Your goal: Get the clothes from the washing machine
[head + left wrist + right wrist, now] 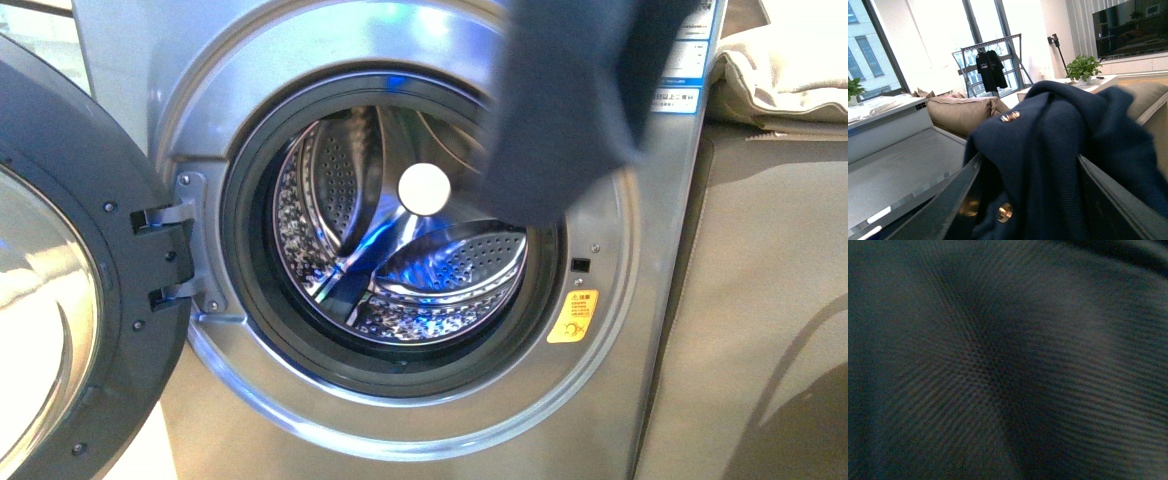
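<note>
The dark navy clothes (575,100) hang down from the top of the front view, outside the washing machine (400,60) and in front of the upper right of its round opening. The steel drum (400,240) shows nothing inside. In the left wrist view my left gripper (1025,200) is shut on the clothes (1048,150), the knit fabric with brass buttons bunched between both dark fingers (948,205). The right wrist view is filled edge to edge by dark woven cloth (1008,360), which hides the right gripper. Neither arm shows in the front view.
The porthole door (70,270) stands swung open at the left. A grey-beige sofa (760,300) adjoins the machine on the right, with beige fabric (790,70) on top. The left wrist view looks out on a sofa (963,112), a drying rack (993,65) and a television (1128,27).
</note>
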Controlling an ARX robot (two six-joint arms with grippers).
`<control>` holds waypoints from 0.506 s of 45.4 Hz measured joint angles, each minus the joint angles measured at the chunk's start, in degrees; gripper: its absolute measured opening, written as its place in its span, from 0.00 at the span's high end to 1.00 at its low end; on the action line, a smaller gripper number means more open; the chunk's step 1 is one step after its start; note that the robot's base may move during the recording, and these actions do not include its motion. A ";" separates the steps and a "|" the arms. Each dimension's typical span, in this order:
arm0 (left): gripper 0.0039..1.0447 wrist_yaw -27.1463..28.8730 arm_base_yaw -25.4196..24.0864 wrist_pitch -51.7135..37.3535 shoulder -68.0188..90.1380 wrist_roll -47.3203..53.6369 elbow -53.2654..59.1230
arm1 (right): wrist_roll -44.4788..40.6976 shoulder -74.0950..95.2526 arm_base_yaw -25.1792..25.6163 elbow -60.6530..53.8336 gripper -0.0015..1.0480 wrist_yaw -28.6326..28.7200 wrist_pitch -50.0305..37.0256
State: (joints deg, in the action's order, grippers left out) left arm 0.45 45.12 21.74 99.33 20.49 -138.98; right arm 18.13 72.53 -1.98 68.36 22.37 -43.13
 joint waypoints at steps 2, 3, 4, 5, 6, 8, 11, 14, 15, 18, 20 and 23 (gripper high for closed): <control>0.39 0.00 0.00 0.00 0.00 0.00 -0.02 | 0.42 -0.20 1.14 -0.37 0.88 0.17 -0.28; 0.36 0.00 0.00 -0.02 0.00 0.00 -0.02 | 0.81 -0.31 1.97 -0.66 0.88 0.33 -0.46; 0.34 0.00 0.00 -0.02 0.00 0.00 -0.02 | 1.22 -0.46 2.84 -0.94 0.88 0.48 -0.68; 0.31 0.02 0.00 0.00 0.00 0.00 -0.02 | 1.66 -0.57 3.78 -1.22 0.88 0.66 -0.87; 0.26 0.04 0.00 0.00 0.00 0.00 -0.02 | 1.95 -0.70 4.76 -1.51 0.88 0.81 -1.07; 0.20 0.15 0.00 -0.02 0.00 0.00 -0.02 | 2.75 -0.92 6.86 -2.03 0.88 1.51 -1.42; 0.08 0.44 -0.02 -0.02 0.00 0.00 -0.02 | 4.50 -1.33 10.91 -2.97 0.88 2.75 -2.25; 0.06 0.46 -0.07 -0.02 0.00 0.04 -0.02 | 6.29 -1.68 15.30 -3.72 0.88 4.33 -3.37; 0.07 0.46 -0.07 0.00 0.00 0.02 -0.02 | 7.06 -1.81 17.31 -4.04 0.88 5.05 -4.04; 0.06 0.44 -0.07 -0.02 0.00 0.04 -0.02 | 9.16 -2.16 22.36 -4.85 0.88 7.06 -5.73; 0.06 0.44 -0.04 -0.02 0.00 0.04 -0.02 | 11.04 -2.38 26.93 -5.60 0.88 9.01 -7.08; 0.06 0.42 -0.04 -0.02 0.00 0.04 -0.02 | 13.44 -2.43 32.28 -6.67 0.88 11.37 -8.11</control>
State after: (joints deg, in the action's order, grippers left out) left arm 0.86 45.08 21.71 99.33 20.53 -139.00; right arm 31.57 70.11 30.30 61.69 33.74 -51.24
